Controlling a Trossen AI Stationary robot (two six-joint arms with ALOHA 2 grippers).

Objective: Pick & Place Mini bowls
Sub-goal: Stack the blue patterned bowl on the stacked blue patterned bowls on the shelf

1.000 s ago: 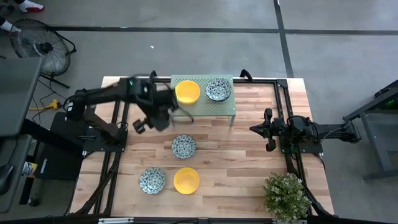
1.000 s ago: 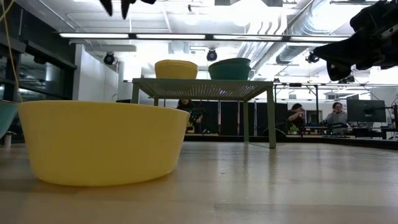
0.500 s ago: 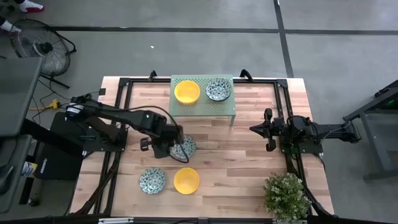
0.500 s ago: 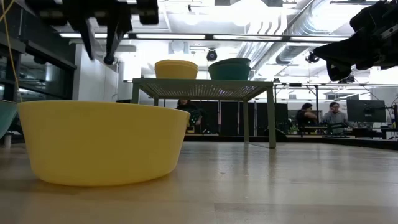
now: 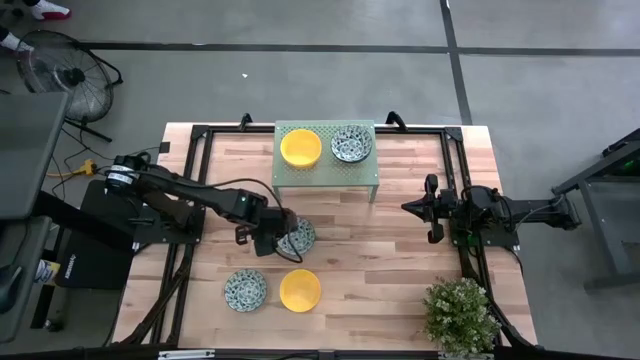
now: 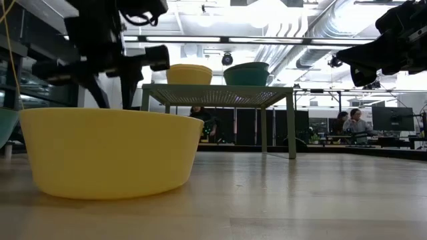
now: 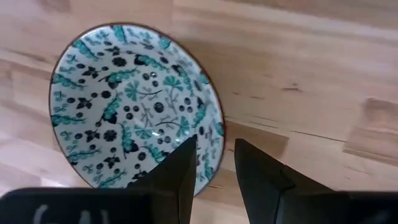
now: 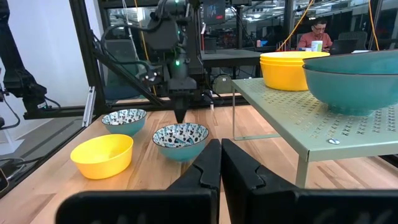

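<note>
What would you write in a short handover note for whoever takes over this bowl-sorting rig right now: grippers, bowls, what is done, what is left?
Left gripper: open, lowered over the rim of the middle patterned bowl, nothing held yet.
Right gripper: shut, empty, waiting at the table's right side.
On the green rack: two stacked yellow bowls and two stacked patterned bowls.
On the table: the middle patterned bowl, the front patterned bowl and the front yellow bowl.
Done: four bowls on the rack.
Left: probably grasp the middle bowl, then move the remaining bowls.
</note>
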